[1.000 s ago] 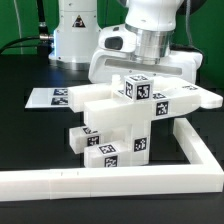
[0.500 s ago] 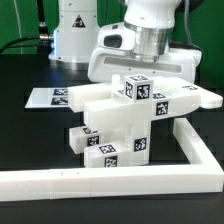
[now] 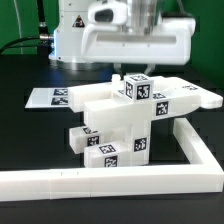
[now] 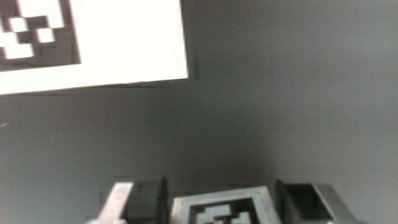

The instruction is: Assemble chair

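though chunky, white tagged chair (image 3: 125, 115)

Border rail (image 3: 150, 180) hems chair (image 3: 125, 115); above: arm (image 3: 125, 45).

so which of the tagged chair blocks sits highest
The small cube on top of the chair, in front of the end effector. The other tagged blocks sit lower, some just below the cube.

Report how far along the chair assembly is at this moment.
Done: the white blocky plastic chair stands as one joined, tagged structure inside the long white L-shaped border rail, beside the marker board. In hand: the wrist view shows the tool with a small tagged white block between its fingers; whether this block is already joined to the chair is unclear. Left: I cannot tell, no loose parts show.
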{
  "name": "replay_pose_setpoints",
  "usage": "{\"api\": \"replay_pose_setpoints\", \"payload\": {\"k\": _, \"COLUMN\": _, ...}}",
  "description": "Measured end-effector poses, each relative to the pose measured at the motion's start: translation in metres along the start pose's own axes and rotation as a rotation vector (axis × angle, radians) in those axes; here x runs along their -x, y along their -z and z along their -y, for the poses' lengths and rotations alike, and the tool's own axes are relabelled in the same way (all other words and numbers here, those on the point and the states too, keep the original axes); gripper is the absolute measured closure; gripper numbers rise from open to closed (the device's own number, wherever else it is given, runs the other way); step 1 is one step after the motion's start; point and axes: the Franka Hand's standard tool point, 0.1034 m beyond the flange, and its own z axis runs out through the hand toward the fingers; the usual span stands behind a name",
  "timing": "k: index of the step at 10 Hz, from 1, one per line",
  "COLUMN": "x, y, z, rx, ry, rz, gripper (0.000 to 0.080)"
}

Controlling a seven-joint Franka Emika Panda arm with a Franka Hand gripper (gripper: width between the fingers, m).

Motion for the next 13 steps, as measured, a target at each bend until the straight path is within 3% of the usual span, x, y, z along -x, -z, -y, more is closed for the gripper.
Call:
{"api": "replay_pose_setpoints", "payload": {"k": 2, "x": -0.003, "y": 0.014, "z": 0.003, "rx": -0.024, "ry": -0.001, "rz": -0.012, "gripper": 0.0512}}
{"api": "replay_pose_setpoints", "payload": {"k": 6, "x": -0.005, "y": 0.014, "z": 0.0, "rx": -0.024, "ry": 0.03, "rz": -0.009, "gripper": 0.0512}}
{"api": "replay_pose_setpoints", "payload": {"k": 9, "x": -0.042, "y": 0.047, "z": -0.023, "rx": -0.056, "ry": 0.054, "rz": -0.033, "gripper": 0.0512}}
{"api": "replay_pose_setpoints", "payload": {"k": 11, "x": -0.053, "y": 0.06, "z": -0.033, "rx": -0.07, "ry": 0.055, "rz": -0.006, "gripper": 0.0512}}
{"api": "replay_pose_setpoints", "payload": {"k": 13, "x": -0.052, "y": 0.057, "z": -0.032, "rx": -0.066, "ry": 0.057, "rz": -0.011, "gripper": 0.0512}}
